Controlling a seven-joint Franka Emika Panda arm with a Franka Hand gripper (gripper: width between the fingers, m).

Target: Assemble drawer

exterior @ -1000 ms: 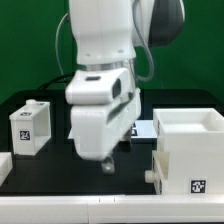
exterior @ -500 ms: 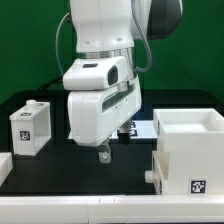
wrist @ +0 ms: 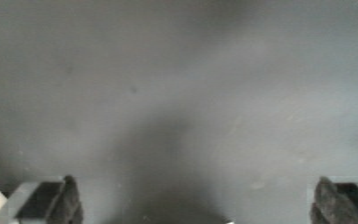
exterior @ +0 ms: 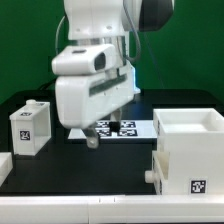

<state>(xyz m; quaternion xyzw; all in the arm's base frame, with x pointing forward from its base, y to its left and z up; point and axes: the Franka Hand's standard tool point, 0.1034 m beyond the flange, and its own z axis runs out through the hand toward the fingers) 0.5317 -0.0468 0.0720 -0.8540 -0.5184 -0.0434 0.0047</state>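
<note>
The drawer (exterior: 30,125), a white box standing on end with a square tag on its front face, sits on the black table at the exterior view's left. The taller white casing (exterior: 188,150), open at the top with a tag low on its front, stands at the exterior view's right. My gripper (exterior: 92,140) hangs a little above the table between them, nearer the drawer and touching neither. In the wrist view the gripper (wrist: 197,200) is open and empty. Its two fingers (wrist: 51,200) stand far apart over bare dark table.
The marker board (exterior: 125,127) lies flat on the table behind the gripper, partly hidden by the arm. A small white piece (exterior: 4,166) shows at the exterior view's left edge near the table's front. A green wall stands behind.
The arm has swung toward the exterior view's left and risen a little. This uncovers the marker board. The gripper stays open and empty.
</note>
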